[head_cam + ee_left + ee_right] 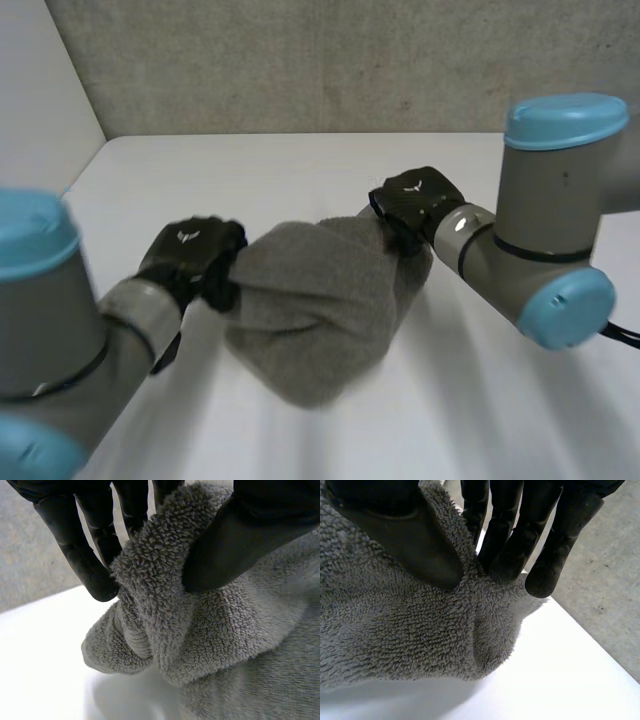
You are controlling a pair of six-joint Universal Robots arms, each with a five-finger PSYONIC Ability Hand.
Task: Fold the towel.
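Two grips, one at each end, carry the grey towel (320,300). The left robot hand (190,255) is clamped on the towel's left end. The right robot hand (415,200) is clamped on the far right end.

The head view takes in both arms and the whole cloth. The wrist views add how each grip sits. In the left wrist view, the left robot hand (240,535) presses its thumb onto a thick roll of cloth. Its fingers (85,545) run down behind that roll, so the fold is pinched between them. In the right wrist view, the right robot hand (405,535) lays its thumb flat on the pile. Its fingers (510,540) close in behind the edge, and the outermost fingertip stands just beside the cloth.

Between the hands the towel is bunched rather than spread. It sags into a rounded lump toward the near side of the desk (300,170), with soft creases across it. Whether the lump's underside touches the desk I cannot tell. Close up, the towel (210,630) has a dense looped pile. A flat ribbed band shows in a fold below the left fingers. At the right end, the towel (395,625) ends in a small drooping corner, held above the desk (560,670). A grey wall (300,60) stands behind the desk.
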